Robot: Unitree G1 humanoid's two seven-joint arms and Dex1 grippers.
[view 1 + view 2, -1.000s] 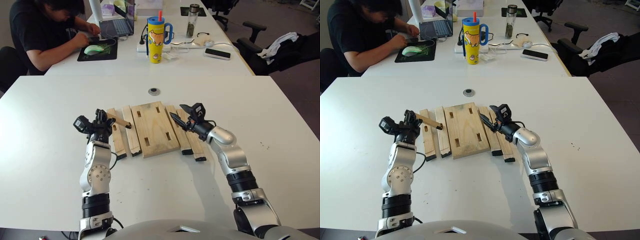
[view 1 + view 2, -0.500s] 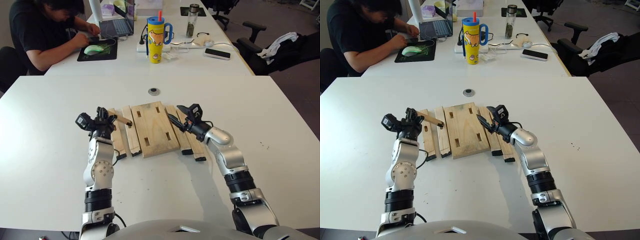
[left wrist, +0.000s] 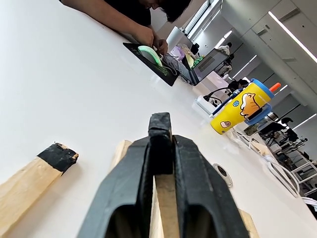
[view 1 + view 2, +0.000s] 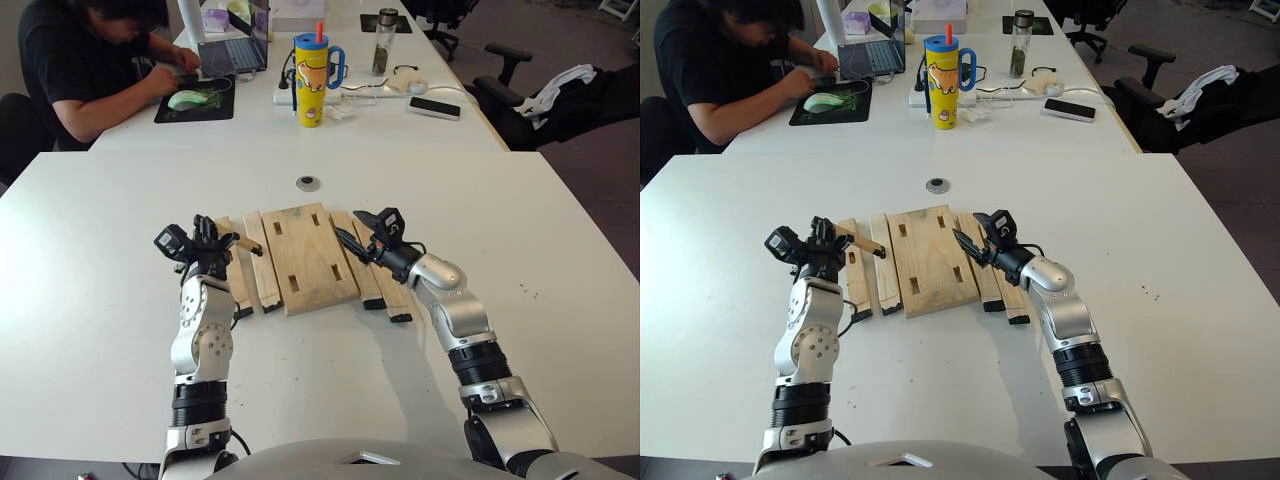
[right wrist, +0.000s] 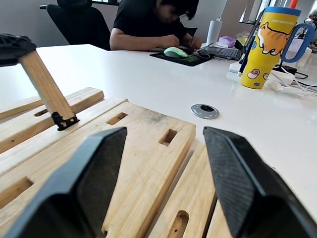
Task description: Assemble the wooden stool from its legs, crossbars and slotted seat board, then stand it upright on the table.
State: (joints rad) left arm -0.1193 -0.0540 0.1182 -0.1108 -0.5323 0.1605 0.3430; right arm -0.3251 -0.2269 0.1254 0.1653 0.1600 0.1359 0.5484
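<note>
The left pincer (image 4: pixel 210 240) is clamping one end of a short crossbar (image 4: pixel 862 241), holding it tilted above the left pair of legs (image 4: pixel 245 275), which is lying flat on the white bench (image 4: pixel 90 300). The slotted seat board (image 4: pixel 315 255) is lying flat just beside them, with the right pair of legs (image 4: pixel 375 285) against its right edge. The right pincer (image 4: pixel 352 228) is hovering over that edge, fingers spread wide.

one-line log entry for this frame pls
left gripper: shut on crossbar, over left legs | right gripper: open, over seat board right edge | parts: flat on table, unassembled
</note>
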